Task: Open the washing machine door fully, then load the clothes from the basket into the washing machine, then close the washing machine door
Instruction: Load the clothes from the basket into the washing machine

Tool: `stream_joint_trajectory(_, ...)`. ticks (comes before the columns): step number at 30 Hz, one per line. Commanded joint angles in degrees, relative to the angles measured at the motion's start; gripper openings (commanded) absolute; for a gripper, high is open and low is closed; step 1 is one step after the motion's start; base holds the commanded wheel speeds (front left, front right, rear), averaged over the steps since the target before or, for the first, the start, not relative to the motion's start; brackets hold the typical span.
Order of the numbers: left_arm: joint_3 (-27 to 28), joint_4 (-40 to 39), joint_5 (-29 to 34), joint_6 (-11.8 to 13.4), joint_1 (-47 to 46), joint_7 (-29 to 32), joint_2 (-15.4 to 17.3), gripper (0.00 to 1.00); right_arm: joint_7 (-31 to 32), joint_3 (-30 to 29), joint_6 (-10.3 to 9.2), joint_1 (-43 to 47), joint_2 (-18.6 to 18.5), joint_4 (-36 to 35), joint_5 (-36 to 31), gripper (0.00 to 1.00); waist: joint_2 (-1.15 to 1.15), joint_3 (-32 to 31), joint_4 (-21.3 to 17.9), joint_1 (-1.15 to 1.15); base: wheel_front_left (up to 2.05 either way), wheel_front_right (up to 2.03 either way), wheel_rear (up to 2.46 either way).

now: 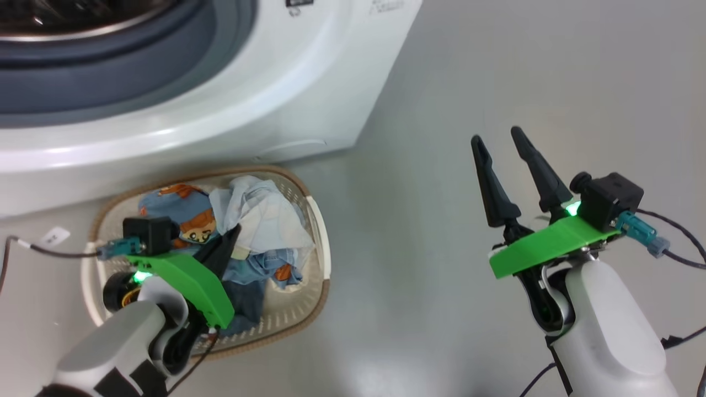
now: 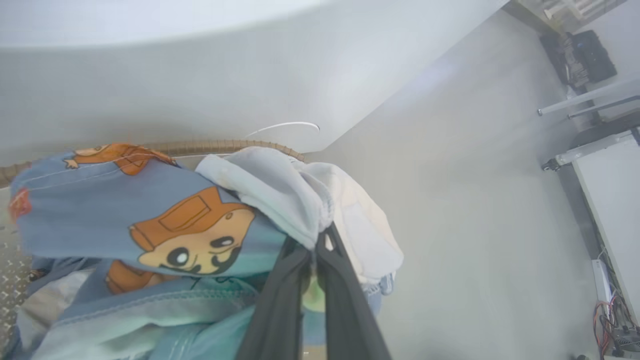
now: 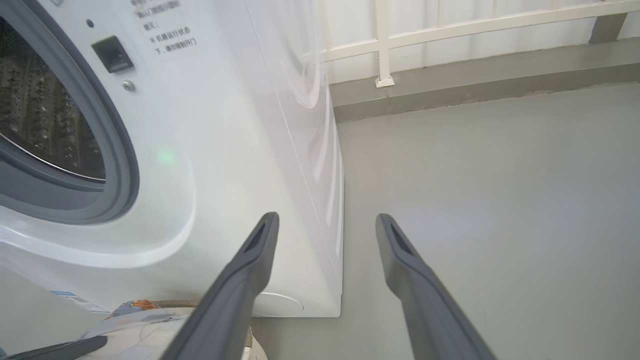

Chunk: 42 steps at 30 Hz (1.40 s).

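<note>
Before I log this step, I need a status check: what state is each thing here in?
washer: mouth uncovered
drum: no clothes in the part shown
basket: upright on floor, holding clothes
clothes: heaped in basket
left pincer: shut on clothes
right pincer: open, empty

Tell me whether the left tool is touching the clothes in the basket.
Touching. The left wrist view shows the left tool shut on the clothes, pinching a fold of the white cloth.
</note>
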Motion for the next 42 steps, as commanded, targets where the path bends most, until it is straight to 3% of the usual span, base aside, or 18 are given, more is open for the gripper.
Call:
stream_joint_trajectory(1,3.2,-1.6,1.4,-0.1,1.8,-0.8,1.3,0.0,-0.7,0.8,0.09,2.1,-0.2,-0.8,0.2,1.0,0.0,-5.4,2.9,0.0,0.0,0.0,0.0)
stream_joint_trajectory(11,17.7,-8.4,10.7,-0.1,11.5,-0.8,-0.7,0.0,-0.7,0.3,0.09,6.2,-2.4,1.0,1.7,1.0,0.0,-13.8,5.4,0.0,0.0,0.0,0.0)
stream_joint_trajectory(26,40.1,-21.5,24.9,0.1,24.9,-0.8,-5.9,0.0,-0.7,0.3,0.09,11.0,-4.6,1.9,3.4,1.0,0.0,-21.1,7.2,0.0,0.0,0.0,0.0)
stream_joint_trajectory(34,45.9,-26.2,31.7,0.8,29.9,-0.8,-9.0,0.0,-0.7,0.2,0.09,12.9,-5.4,1.7,4.1,1.0,0.0,-23.7,7.7,0.0,0.0,0.0,0.0)
stream_joint_trajectory(42,48.7,-26.3,33.8,1.3,31.0,-0.8,-11.9,0.0,-0.7,0.6,0.09,14.2,-5.8,1.8,4.3,1.0,0.0,-25.3,8.1,0.0,0.0,0.0,0.0)
